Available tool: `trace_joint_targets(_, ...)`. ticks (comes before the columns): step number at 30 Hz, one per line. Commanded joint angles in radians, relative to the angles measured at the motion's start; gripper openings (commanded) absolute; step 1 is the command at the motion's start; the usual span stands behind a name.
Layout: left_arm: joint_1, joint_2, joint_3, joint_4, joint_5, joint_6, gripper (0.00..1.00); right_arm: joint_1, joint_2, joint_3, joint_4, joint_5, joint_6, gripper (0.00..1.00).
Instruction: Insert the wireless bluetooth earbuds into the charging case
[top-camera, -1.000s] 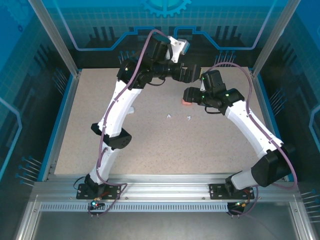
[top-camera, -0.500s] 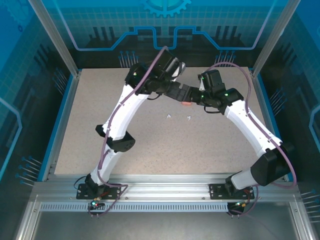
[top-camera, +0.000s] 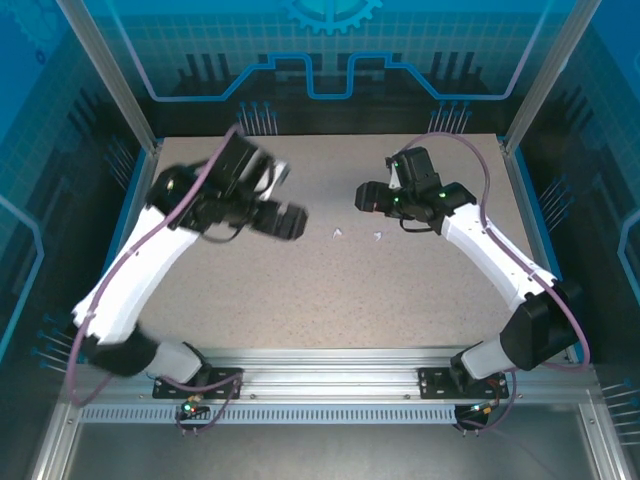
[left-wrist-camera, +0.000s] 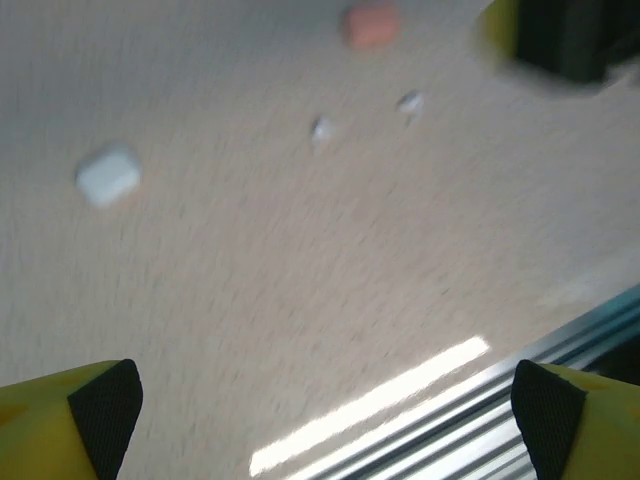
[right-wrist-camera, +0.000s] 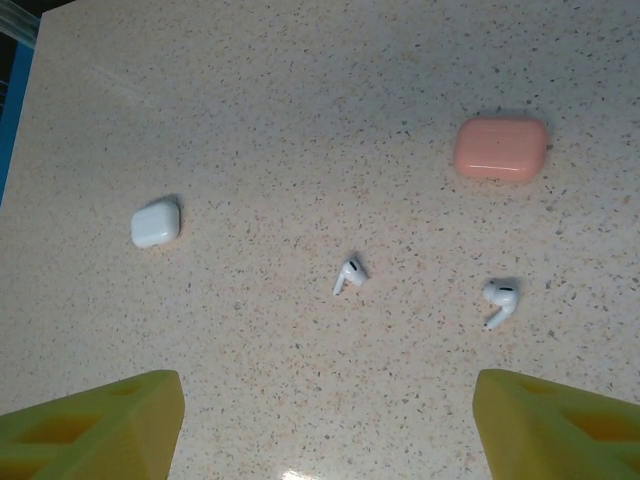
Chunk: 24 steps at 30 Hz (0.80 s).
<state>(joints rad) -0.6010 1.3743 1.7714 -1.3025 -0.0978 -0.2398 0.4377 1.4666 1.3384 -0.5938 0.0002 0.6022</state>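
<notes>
Earbuds (right-wrist-camera: 349, 275), two tiny white plastic ones, lie loose on the speckled beige table (right-wrist-camera: 300, 100), not in any case.
They sit near each other in the middle, not touching. The rounded pink plastic case (right-wrist-camera: 501, 149) is shut, a bit farther back. The small white plastic case (right-wrist-camera: 156, 223) is shut too, off to the left. The left claw (left-wrist-camera: 325, 400) and right claw (right-wrist-camera: 330, 400) are spread wide, holding nothing.

2 white arms (top-camera: 130, 285), black joints (top-camera: 535, 335), purple cables (top-camera: 452, 136), yellow claw fingers (right-wrist-camera: 100, 420).
</notes>
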Motion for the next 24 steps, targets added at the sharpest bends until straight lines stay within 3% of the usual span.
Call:
trace_joint_targets(1,0.065,-0.247,-0.339,0.357,0.025,-0.046,0.99,0.02,0.015,-0.001,0.02,0.004,-0.004,0.77)
trace_joint_targets(4,0.068,-0.361,-0.496,0.489,-0.064,-0.03,0.99,0.038,0.034,0.013,0.02,0.011,-0.002,0.78)
trace_joint_targets(12,0.069,-0.476,-0.741,0.771,-0.212,0.082,0.99,0.135,0.162,0.136,-0.03,0.077,-0.013,0.78)
trace_joint_targets(16,0.079,-0.511,-0.857,0.943,-0.426,0.045,0.99,0.169,0.24,0.219,-0.062,0.1,-0.007,0.78)
trace_joint_targets(24,0.276,-0.434,-0.907,1.034,-0.292,0.001,0.99,0.232,0.477,0.465,-0.156,0.142,0.007,0.77)
